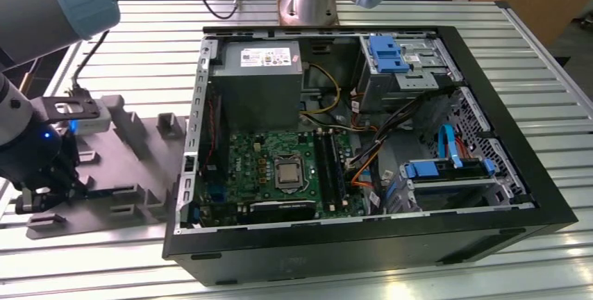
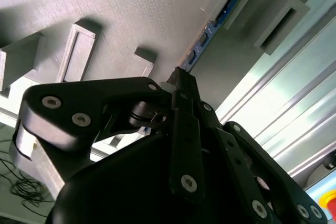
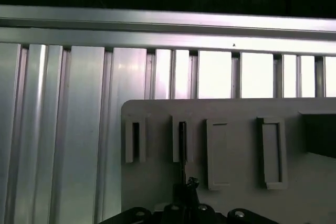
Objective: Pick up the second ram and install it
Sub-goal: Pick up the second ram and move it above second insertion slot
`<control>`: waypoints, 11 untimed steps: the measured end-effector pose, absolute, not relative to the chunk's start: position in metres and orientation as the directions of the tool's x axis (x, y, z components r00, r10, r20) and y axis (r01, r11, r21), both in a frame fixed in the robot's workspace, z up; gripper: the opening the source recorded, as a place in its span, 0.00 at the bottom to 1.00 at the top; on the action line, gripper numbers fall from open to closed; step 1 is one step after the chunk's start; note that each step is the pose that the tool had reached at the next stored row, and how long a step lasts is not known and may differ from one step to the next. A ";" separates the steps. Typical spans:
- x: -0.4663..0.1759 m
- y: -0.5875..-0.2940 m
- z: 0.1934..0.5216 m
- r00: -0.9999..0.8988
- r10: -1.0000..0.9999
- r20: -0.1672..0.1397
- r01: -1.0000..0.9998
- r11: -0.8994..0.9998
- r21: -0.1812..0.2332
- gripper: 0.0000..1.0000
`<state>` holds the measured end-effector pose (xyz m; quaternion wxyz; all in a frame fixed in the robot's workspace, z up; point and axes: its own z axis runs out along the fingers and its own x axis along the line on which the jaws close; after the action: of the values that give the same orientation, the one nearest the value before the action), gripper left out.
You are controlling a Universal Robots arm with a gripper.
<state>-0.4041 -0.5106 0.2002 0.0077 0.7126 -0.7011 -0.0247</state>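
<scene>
The second ram (image 2: pixel 220 17) is a thin dark stick with a blue edge. It stands on its edge in a slot of the grey plastic tray (image 2: pixel 131 14). In the first wrist view the ram (image 3: pixel 182 150) appears edge-on as a thin dark line between two raised blocks. My gripper (image 2: pixel 179 80) is at the near end of the stick, its black fingers pinched together on it. In the exterior view the gripper (image 1: pixel 42 192) is low over the tray (image 1: pixel 130 175), at that view's left. The long black motherboard slots (image 1: pixel 329 168) lie inside the open computer case.
The open black computer case (image 1: pixel 371 244) stands to the exterior view's right of the tray, with a power supply (image 1: pixel 255 71), cables and blue drive brackets (image 1: pixel 445 168) inside. The ribbed metal table (image 3: pixel 63 129) surrounds the tray, whose raised blocks (image 3: pixel 270 150) stand close to the gripper.
</scene>
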 end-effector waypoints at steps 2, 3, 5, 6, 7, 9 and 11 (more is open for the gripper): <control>-0.404 -0.511 0.200 -0.020 -1.000 -0.024 -0.999 0.019 0.046 0.12; -0.404 -0.511 0.200 -0.023 -0.999 -0.024 -0.999 0.022 0.046 0.12; -0.404 -0.511 0.200 -0.024 -0.999 -0.024 -0.999 0.023 0.046 0.12; -0.404 -0.511 0.200 -0.024 -0.999 -0.024 -0.999 0.023 0.046 0.12; -0.404 -0.511 0.200 -0.020 -0.999 -0.026 -0.999 0.019 0.046 0.12; -0.404 -0.511 0.200 -0.007 -1.000 -0.028 -0.999 0.006 0.046 0.12; -0.404 -0.511 0.201 -0.004 -1.000 -0.029 -0.999 0.002 0.046 0.12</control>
<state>-0.4041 -0.5106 0.2006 0.0057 0.7058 -0.7079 -0.0265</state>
